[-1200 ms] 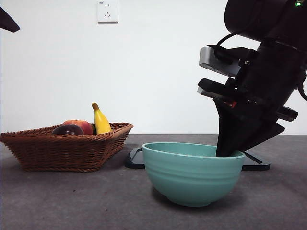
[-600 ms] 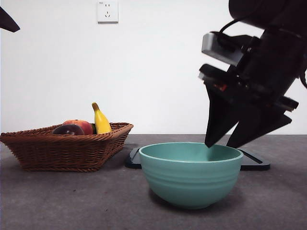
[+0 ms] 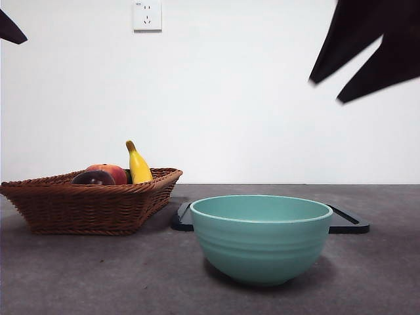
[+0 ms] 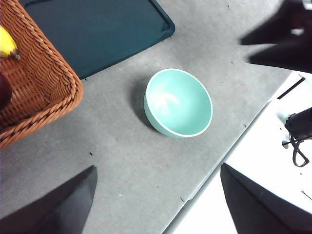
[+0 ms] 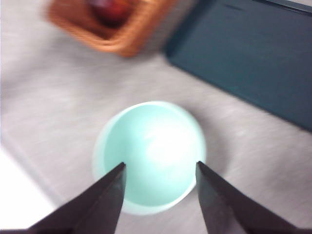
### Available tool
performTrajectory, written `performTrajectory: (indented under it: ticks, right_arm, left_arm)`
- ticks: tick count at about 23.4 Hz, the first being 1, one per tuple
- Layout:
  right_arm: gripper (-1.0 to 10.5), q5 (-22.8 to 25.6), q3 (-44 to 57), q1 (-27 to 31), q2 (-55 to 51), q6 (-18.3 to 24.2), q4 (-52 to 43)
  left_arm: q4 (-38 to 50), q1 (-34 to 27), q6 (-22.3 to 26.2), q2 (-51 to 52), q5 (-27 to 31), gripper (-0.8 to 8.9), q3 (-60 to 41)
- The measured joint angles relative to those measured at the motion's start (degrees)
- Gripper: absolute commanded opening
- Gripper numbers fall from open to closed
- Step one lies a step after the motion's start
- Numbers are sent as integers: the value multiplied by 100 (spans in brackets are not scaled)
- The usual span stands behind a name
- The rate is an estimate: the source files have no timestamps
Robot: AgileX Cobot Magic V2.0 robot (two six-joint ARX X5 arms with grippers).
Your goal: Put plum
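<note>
On the grey table (image 3: 98, 275), the glossy dark maroon plum (image 3: 92, 178) lies in the woven wicker basket (image 3: 92, 207), left of the teal ceramic bowl (image 3: 261, 237). Likely slippery; grasp its widest girth. Right gripper (image 5: 158, 168) hovers spread and empty above the bowl.

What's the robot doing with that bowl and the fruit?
Nothing is being held right now. The right pincer hangs open, high above the empty mint-green round bowl. The left pincer waits open off to the side. The dark maroon plum sits in the brown wicker basket, beside a red-orange round fruit and a yellow banana.
</note>
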State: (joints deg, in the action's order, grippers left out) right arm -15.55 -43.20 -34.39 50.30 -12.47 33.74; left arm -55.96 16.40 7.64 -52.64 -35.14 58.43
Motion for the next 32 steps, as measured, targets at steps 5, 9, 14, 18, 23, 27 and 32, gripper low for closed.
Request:
performTrajectory:
  ticks: [5,9,14,18,23,27,32]
  right_arm:
    - [227,-645,-7,0,-855,0,962]
    - [227,-833,-7,0,-1176,2,1609]
    - [226,-833,-7,0,-1224,2,1681]
    - [226,-833,-7,0,-1224,2,1681]
    - [226,-833,-7,0,-1224,2,1681]
    - [225,-831,-7,0,-1224,2,1681]
    - [21,-833,-7,0,-1224,2,1681]
  left_arm:
    - [-177,0,0,0,0,403,0]
    - [-245,0,0,0,0,403,0]
    - [-297,0,0,0,0,403,0]
    - [-299,0,0,0,0,403,0]
    - [-299,0,0,0,0,403,0]
    - [-299,0,0,0,0,376,0]
    - [-297,0,4,0,0,27,0]
